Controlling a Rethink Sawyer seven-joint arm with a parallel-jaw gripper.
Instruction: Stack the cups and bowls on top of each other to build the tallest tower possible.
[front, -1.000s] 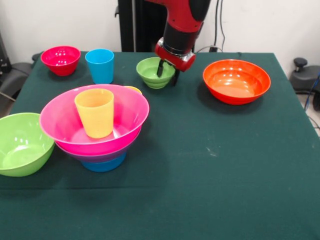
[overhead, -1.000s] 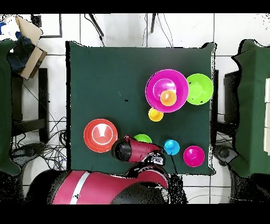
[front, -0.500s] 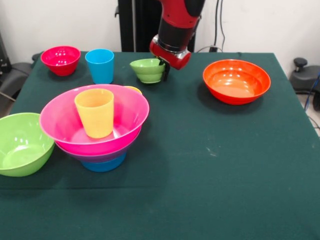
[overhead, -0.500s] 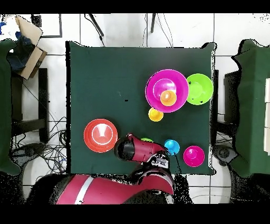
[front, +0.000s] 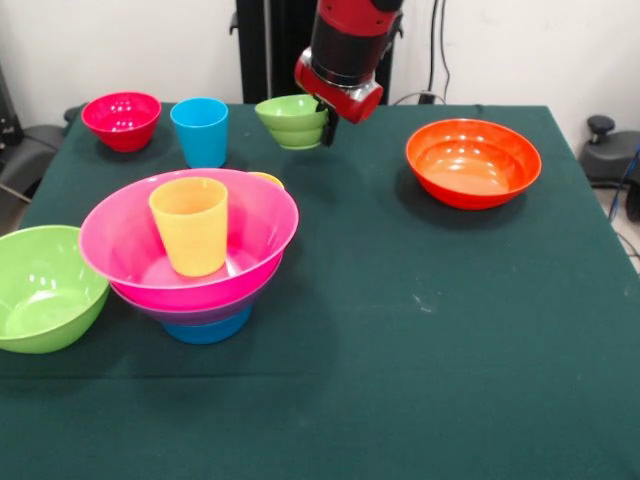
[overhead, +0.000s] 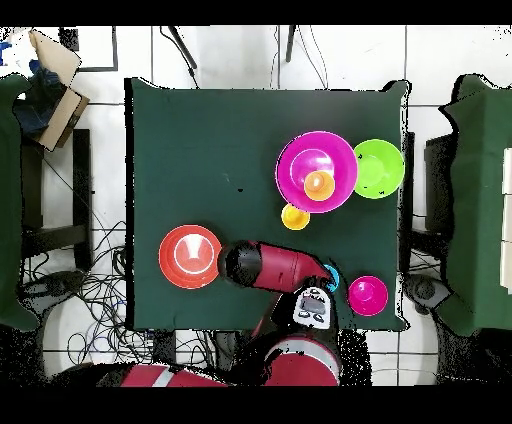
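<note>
My gripper (front: 323, 125) is shut on the rim of the small green bowl (front: 292, 120) and holds it in the air above the table's far side, between the sky blue cup (front: 200, 131) and the orange bowl (front: 472, 162). The tower has the big pink bowl (front: 255, 262) resting on a purple bowl and a blue bowl (front: 208, 328), and an orange-yellow cup (front: 190, 225) stands upright inside it. A pale yellow cup (front: 267, 179) peeks out behind the pink rim. In the overhead view the arm (overhead: 272, 268) hides the green bowl.
A small red bowl (front: 121, 120) sits at the far left corner. The big lime green bowl (front: 38, 287) lies at the left edge, touching the tower. The table (front: 430, 340) has a dark green cloth on it.
The gripper closed on the small green bowl, lifted it off the cloth and carried it up and a little leftward in the front view. Everything else stayed put.
</note>
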